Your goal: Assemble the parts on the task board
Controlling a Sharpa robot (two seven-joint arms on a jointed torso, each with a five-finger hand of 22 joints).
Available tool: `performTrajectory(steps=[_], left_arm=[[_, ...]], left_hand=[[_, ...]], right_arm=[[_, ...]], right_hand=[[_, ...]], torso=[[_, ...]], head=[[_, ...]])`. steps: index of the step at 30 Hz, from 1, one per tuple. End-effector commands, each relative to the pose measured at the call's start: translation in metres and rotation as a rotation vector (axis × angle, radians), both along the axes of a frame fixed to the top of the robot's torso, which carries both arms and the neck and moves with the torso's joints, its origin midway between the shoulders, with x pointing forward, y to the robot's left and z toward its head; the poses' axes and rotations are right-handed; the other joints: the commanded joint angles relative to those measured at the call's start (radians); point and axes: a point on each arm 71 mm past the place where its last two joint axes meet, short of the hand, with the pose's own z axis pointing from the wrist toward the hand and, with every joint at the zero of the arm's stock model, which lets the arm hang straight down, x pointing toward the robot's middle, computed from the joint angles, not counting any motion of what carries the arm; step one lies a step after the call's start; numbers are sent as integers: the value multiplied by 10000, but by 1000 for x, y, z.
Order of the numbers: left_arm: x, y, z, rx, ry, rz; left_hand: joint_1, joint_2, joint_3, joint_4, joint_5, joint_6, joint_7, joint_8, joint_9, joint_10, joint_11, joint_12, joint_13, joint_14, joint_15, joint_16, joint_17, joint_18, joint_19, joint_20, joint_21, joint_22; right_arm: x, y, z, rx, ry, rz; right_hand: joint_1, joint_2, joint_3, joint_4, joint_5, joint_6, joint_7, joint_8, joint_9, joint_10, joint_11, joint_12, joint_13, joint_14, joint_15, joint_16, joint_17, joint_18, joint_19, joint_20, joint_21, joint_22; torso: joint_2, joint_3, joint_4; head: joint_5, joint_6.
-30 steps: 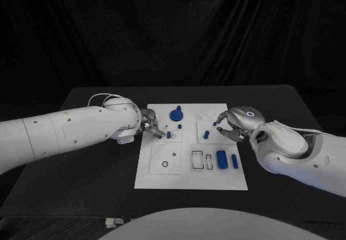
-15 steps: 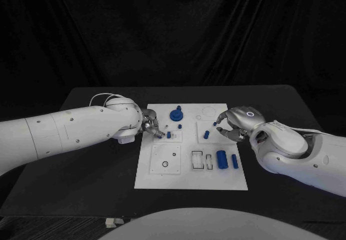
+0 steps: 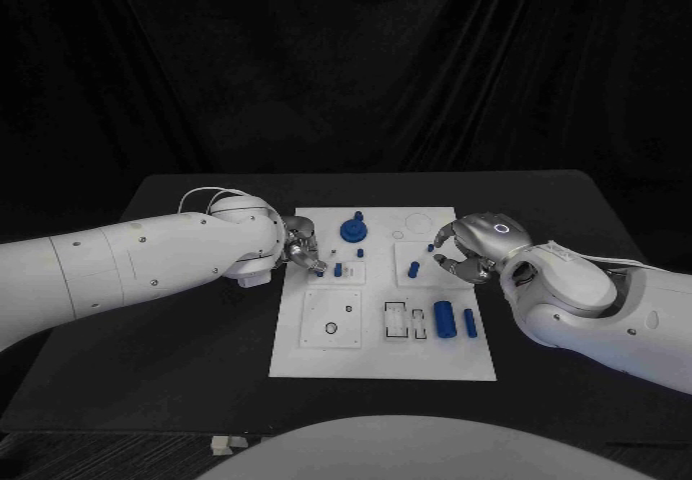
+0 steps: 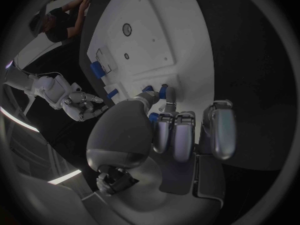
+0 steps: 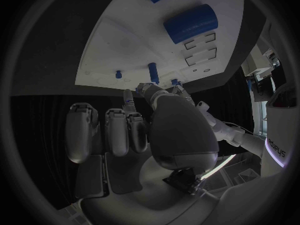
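board (image 3: 378, 352): white, matt, smooth | parts (image 3: 444, 320): blue plastic look | hands (image 3: 459, 252): silver metallic sheen | table (image 3: 173, 340): black, matt

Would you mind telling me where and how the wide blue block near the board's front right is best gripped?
Probably across its long sides, from straight above: the block lies flat and elongated on the board, with a slim blue peg close beside it, so fingers need to slip in narrowly.

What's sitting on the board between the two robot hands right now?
In the head view, between the left robot hand and the right robot hand stand small blue pegs on the white board, with a larger blue knob just behind them.
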Motion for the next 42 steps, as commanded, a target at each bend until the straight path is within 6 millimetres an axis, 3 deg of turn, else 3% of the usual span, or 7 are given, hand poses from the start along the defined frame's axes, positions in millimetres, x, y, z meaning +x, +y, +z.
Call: performTrajectory(steps=[1, 9, 16, 25, 30, 42], left_arm=[[-2, -5, 0, -352, -59, -268], [-1, -3, 2, -561, -253, -220], [-3, 3, 3, -605, -312, -126], [-3, 9, 10, -503, -326, -86], [-3, 9, 11, -298, -157, -142], [-1, 10, 11, 73, 70, -65]], left_hand=[[-27, -204, 500, -273, -5, -10, -64, -15, 83, 736, 17, -63, 2259, 1038, 26, 26, 2635, 93, -83, -1, -43, 1913], [-117, -404, 1262, -772, 64, 40, -60, 80, 244, 760, 14, -43, 2281, 1038, 20, 26, 2635, 84, -61, -5, 0, 1925], [-234, -524, 1545, -974, 44, 52, -59, 122, 316, 752, 11, -55, 2267, 1038, 17, 26, 2635, 85, -60, -7, 1, 1924], [-517, -594, 1718, -1020, -252, 65, -67, 129, 356, 714, 13, -101, 2217, 1038, 22, 26, 2635, 96, -90, -2, -48, 1907], [-767, -585, 1773, -1002, -654, 83, -78, 106, 357, 687, 11, -133, 2179, 1038, 23, 26, 2635, 103, -109, 0, -81, 1898], [-956, -596, 1754, -965, -910, 81, -73, 49, 325, 668, 18, -154, 2156, 1038, 26, 26, 2635, 102, -111, 3, -85, 1897]], right_arm=[[0, 0, -1, -28, 30, -41], [0, 0, -2, -48, 59, -44], [0, 0, -3, -52, 70, -42], [-1, -1, -3, -47, 68, -51], [0, 0, -3, -41, 64, -47], [0, 0, -3, -32, 64, -32]], right_hand=[[-90, -10, 55, 22, 53, 71, -4, 0, -13, 1042, -34, 25, 2621, 598, -52, -35, 146, 32, 318, -32, -53, 2066], [-90, -10, 55, 22, 53, 71, -4, 0, -13, 1042, -34, 25, 2621, 598, -52, -35, 146, 32, 318, -32, -53, 2066], [-92, -7, 62, 20, 54, 73, -5, 1, -16, 1038, -38, 19, 2613, 597, -52, -37, 142, 33, 316, -32, -59, 2064], [-92, -7, 62, 20, 54, 73, -5, 1, -16, 1038, -38, 19, 2613, 597, -52, -37, 142, 33, 316, -32, -59, 2064], [-92, -7, 62, 20, 54, 73, -5, 1, -16, 1038, -38, 19, 2613, 597, -52, -37, 142, 33, 316, -32, -59, 2064], [-96, -8, 68, 16, 54, 70, -7, -2, -22, 1037, -39, 17, 2610, 596, -54, -42, 130, 33, 317, -33, -58, 2065]], torso=[[-3, 1, 2], [-2, 2, 4], [6, -2, 2], [-2, -1, 4], [-12, 4, 0], [7, 0, 4]], head=[[-21, 2], [-6, 2], [-3, 2], [-19, 2], [7, 2], [-7, 2]])
